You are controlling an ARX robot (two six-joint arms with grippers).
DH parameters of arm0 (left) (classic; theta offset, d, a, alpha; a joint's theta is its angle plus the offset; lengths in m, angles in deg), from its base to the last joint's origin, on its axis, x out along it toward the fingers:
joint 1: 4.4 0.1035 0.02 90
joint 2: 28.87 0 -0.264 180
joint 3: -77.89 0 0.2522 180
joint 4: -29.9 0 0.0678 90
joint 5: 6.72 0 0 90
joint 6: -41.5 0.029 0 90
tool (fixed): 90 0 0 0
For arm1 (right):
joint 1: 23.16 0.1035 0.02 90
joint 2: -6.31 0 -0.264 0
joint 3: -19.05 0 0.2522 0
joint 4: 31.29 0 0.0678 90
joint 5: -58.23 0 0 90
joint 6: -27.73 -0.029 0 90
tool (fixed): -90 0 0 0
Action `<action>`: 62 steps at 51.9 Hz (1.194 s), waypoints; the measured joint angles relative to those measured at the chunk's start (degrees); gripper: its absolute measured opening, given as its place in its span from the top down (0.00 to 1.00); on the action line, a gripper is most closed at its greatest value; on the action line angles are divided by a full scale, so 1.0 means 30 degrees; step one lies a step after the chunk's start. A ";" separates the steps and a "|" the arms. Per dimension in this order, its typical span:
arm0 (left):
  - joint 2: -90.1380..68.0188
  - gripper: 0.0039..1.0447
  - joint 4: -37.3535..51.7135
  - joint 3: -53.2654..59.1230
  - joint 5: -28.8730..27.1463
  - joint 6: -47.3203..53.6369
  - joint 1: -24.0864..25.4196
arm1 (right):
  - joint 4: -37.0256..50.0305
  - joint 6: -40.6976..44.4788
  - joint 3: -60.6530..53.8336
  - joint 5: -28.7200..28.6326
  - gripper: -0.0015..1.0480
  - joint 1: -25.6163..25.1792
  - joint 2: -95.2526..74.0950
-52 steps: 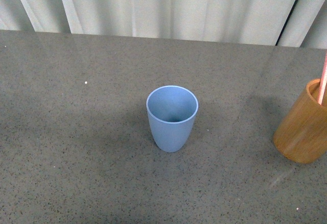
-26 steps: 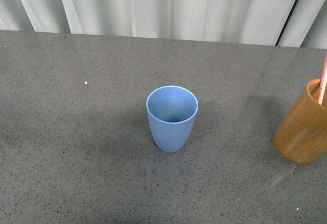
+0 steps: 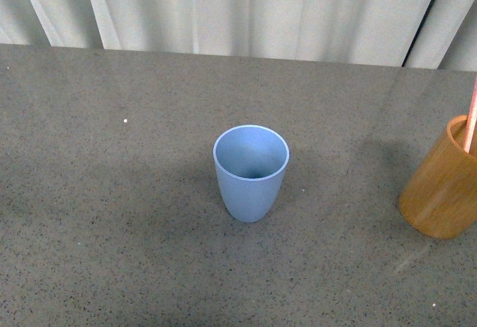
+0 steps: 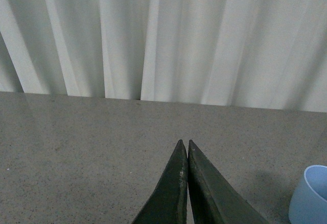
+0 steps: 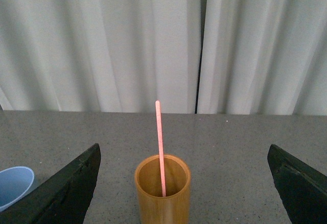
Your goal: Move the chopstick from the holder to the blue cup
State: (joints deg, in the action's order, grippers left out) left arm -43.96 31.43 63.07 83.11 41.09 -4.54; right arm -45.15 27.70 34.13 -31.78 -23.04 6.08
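The blue cup [image 3: 251, 170] stands upright and empty at the middle of the table; its edge shows in the left wrist view [image 4: 310, 193] and the right wrist view [image 5: 14, 185]. The orange-brown wooden holder [image 3: 443, 183] stands at the right edge, with one pinkish-red chopstick [image 3: 470, 124] standing in it. In the right wrist view the holder [image 5: 162, 193] and chopstick [image 5: 160, 145] sit ahead, between my right gripper's [image 5: 184, 150] wide-open fingers. My left gripper [image 4: 184, 143] is shut and empty, over bare table left of the blue cup. Neither gripper shows in the front view.
The grey speckled table [image 3: 112, 193] runs back to a white curtain [image 3: 246, 7]. A dark vertical gap in the curtain [image 5: 200, 45] shows behind the holder.
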 joint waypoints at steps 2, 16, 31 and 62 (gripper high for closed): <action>0.0313 0.97 -0.0299 0.0000 0.0000 0.0000 0.0000 | 0.0000 0.0000 0.0000 0.0000 0.10 0.0000 0.0000; 0.1676 0.97 -0.1676 0.0000 0.0000 0.0000 0.0000 | 0.0000 0.0000 0.0000 0.0000 0.10 0.0000 0.0000; 0.4954 0.97 -0.5078 0.0000 0.0044 0.0007 0.0000 | 0.0000 0.0000 0.0000 0.0000 0.10 0.0000 0.0000; 0.4969 0.06 -0.5085 0.0000 0.0044 0.0036 0.0000 | 0.7060 0.2361 0.3024 -0.2484 0.10 -0.1515 -1.5358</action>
State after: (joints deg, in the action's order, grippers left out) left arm -29.05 16.17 63.07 83.25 41.20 -4.54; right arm -23.97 34.78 43.20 -39.23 -27.58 -40.00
